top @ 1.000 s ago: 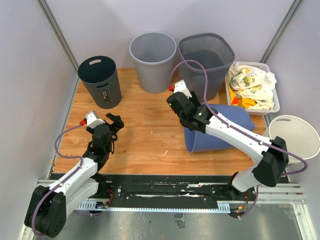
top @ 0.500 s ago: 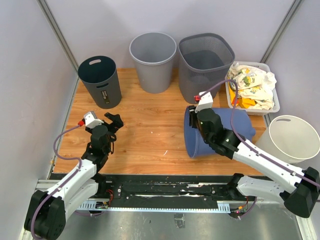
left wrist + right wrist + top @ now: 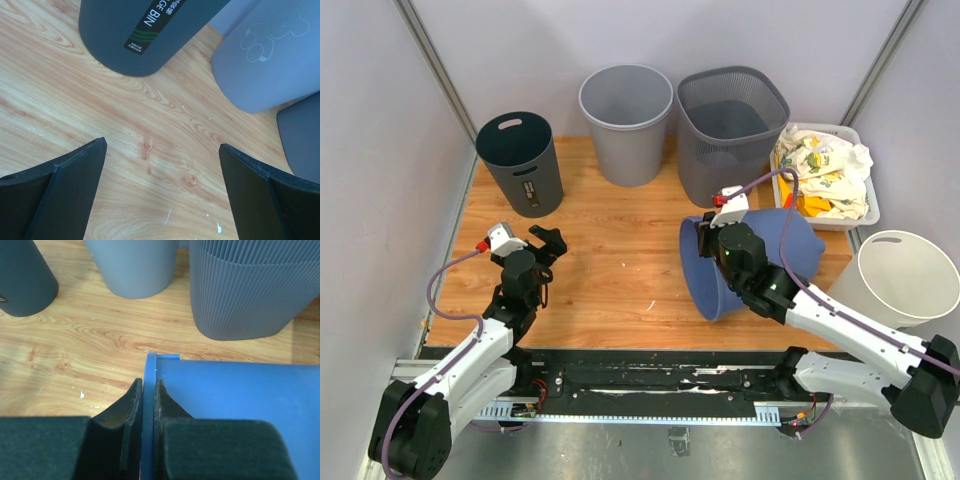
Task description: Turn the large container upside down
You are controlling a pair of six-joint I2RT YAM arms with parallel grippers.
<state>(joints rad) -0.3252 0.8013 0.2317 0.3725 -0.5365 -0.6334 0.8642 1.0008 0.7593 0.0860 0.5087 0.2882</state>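
Left gripper (image 3: 551,243), well to the left of the blue container (image 3: 795,245), with jaws spread wide and empty over the wooden table (image 3: 610,245); right gripper (image 3: 148,385) pinched tight onto the rim of the blue container, which lies on its side, mouth leftward, just in front of the ribbed dark-grey bin (image 3: 720,165).

The large container (image 3: 807,250) lies before the mesh bin (image 3: 732,130) and tray (image 3: 850,224).

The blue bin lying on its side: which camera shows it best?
Top external: nearly all of the blue bin is visible, lying on its side. Right wrist shows only its rim, pinched in the right hand, plus some wall; left wrist misses it.
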